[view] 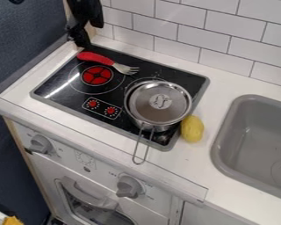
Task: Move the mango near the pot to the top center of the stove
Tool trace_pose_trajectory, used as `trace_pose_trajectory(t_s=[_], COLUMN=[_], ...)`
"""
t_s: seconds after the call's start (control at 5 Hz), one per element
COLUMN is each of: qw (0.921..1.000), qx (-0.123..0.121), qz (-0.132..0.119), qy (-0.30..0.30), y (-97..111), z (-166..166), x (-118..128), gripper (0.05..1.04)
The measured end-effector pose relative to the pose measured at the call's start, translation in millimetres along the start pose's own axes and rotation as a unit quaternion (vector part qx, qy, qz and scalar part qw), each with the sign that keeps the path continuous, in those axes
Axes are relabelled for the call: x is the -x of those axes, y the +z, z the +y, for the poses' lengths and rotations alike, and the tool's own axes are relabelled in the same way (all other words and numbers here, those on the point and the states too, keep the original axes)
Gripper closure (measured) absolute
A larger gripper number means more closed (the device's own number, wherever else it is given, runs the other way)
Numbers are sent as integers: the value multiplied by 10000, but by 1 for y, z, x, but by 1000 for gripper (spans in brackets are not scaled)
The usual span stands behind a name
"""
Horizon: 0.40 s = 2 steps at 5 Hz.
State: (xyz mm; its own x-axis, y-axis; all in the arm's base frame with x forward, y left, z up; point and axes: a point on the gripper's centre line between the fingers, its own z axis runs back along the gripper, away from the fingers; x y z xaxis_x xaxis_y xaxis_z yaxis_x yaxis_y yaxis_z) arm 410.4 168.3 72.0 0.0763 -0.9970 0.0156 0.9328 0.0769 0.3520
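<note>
Yellow mango (192,128) beside the metal pot (159,103)
Plump, oval and bright yellow, it lies on the bench (216,85) by the stove's (63,86) right edge; the gripper (81,40) hangs upper left, empty, its opening impossible to tell.

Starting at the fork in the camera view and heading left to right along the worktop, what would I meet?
Red-handled fork, silver pot with a wire handle, yellow mango, grey sink.

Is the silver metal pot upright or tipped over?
Upright: the silver metal pot stands on the black stovetop, round top facing up.
</note>
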Motion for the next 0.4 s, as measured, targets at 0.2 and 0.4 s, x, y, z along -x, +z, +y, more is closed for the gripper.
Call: trace_pose_trajectory(t_s=[0.2,0.4], qw=[9998,9969], qx=[169,291], qz=[-68,27], qy=[-7,-730], y=[-14,-17], z=[-7,-10], x=[-1,-5], gripper=[83,83])
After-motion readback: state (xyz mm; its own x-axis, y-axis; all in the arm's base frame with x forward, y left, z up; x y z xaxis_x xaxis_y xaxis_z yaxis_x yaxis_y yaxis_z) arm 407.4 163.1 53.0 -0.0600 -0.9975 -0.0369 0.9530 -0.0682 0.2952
